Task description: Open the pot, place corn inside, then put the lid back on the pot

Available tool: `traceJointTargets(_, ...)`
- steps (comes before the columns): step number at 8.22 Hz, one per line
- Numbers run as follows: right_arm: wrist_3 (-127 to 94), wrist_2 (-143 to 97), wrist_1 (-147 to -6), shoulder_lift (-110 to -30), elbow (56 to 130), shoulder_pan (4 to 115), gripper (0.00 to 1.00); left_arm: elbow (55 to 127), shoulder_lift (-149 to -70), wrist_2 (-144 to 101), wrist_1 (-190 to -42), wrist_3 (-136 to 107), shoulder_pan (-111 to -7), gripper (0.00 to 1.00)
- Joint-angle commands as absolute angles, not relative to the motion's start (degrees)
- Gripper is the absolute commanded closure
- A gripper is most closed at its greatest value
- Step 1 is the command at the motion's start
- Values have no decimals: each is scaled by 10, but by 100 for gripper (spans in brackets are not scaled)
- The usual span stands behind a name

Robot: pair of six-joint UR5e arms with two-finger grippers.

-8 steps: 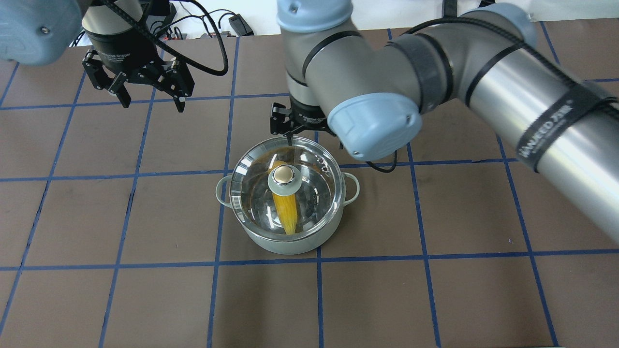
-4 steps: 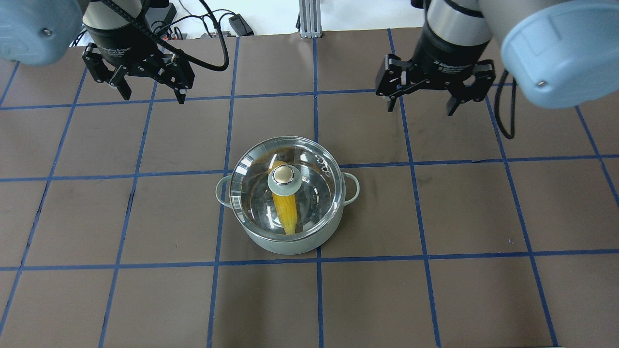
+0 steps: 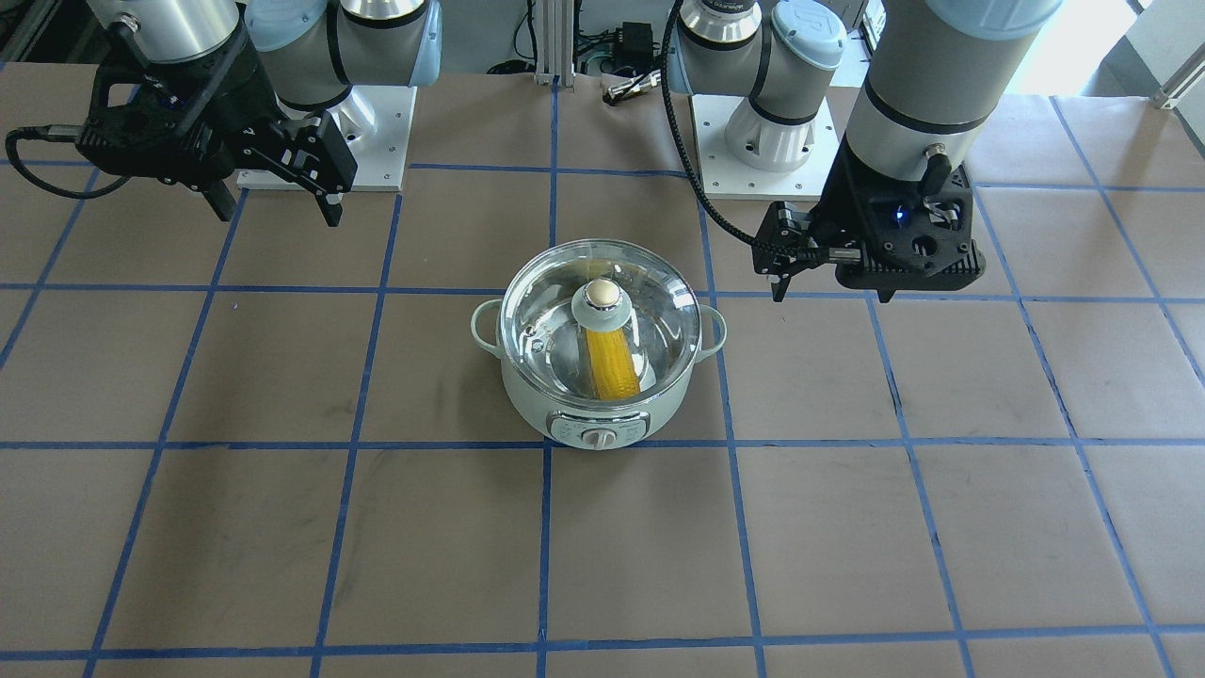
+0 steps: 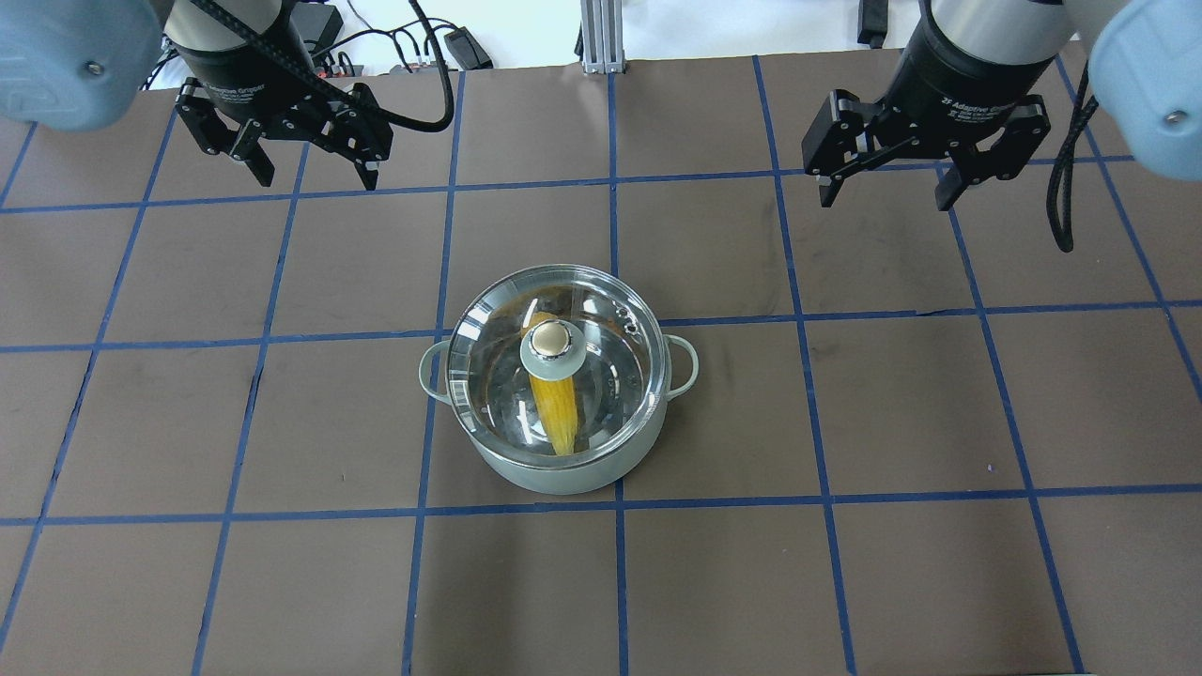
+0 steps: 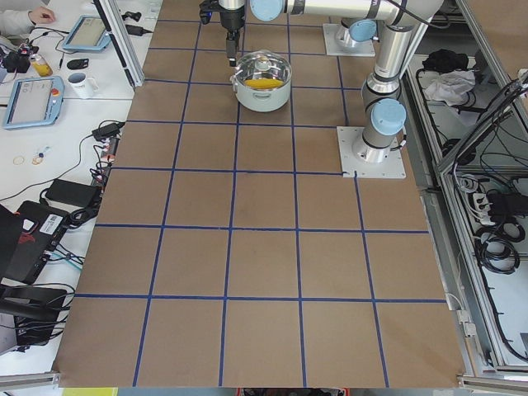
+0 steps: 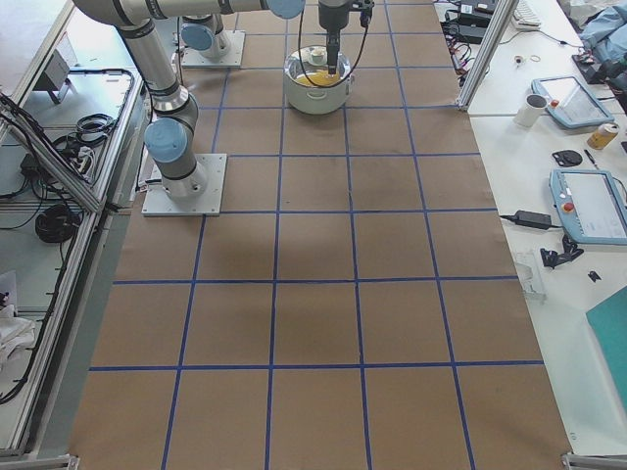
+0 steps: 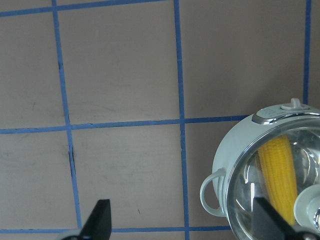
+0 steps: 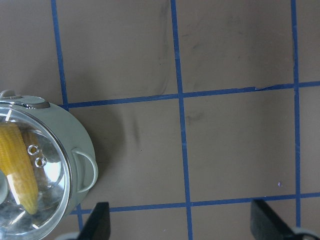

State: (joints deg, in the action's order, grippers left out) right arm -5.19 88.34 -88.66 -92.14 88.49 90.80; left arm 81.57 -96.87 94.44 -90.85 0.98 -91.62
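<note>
The mint-green pot (image 4: 554,474) stands mid-table with its control dial (image 3: 600,437) facing away from the robot. The glass lid (image 4: 488,376) sits on the pot, its knob (image 4: 550,339) centred. The yellow corn (image 4: 555,410) lies inside, seen through the glass, and also shows in the front-facing view (image 3: 610,365). My left gripper (image 4: 317,178) is open and empty, raised behind and left of the pot. My right gripper (image 4: 885,199) is open and empty, raised behind and right of it. Both wrist views show the pot (image 7: 225,165) (image 8: 75,135) off to one side.
The brown table (image 4: 845,563) has a blue tape grid. An aluminium post (image 4: 596,33) and cables (image 4: 451,42) lie at the back edge. The arm base plates (image 3: 320,141) (image 3: 763,151) are bolted at the robot's side. Side benches hold tablets (image 6: 588,201) and a mug (image 5: 80,82).
My right arm has pulled away from just behind the lidded pot, back and to the right, gripper open. My left gripper has shifted slightly back and to the right. Pot, lid and corn have not moved.
</note>
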Motion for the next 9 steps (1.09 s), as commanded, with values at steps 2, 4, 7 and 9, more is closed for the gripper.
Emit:
traceJointTargets(2,-45,880,-885,-922,885,906,0,815,-964,914,-911,6,-917,0)
traceJointTargets(4,-43,880,-877,-922,885,906,0,814,-964,915,-911,11,-916,0)
traceJointTargets(7,-43,879,-873,-922,885,906,0,815,-963,913,-909,8,-916,0)
traceJointTargets(9,-42,879,-872,-922,885,906,0,815,-962,897,-909,11,-916,0)
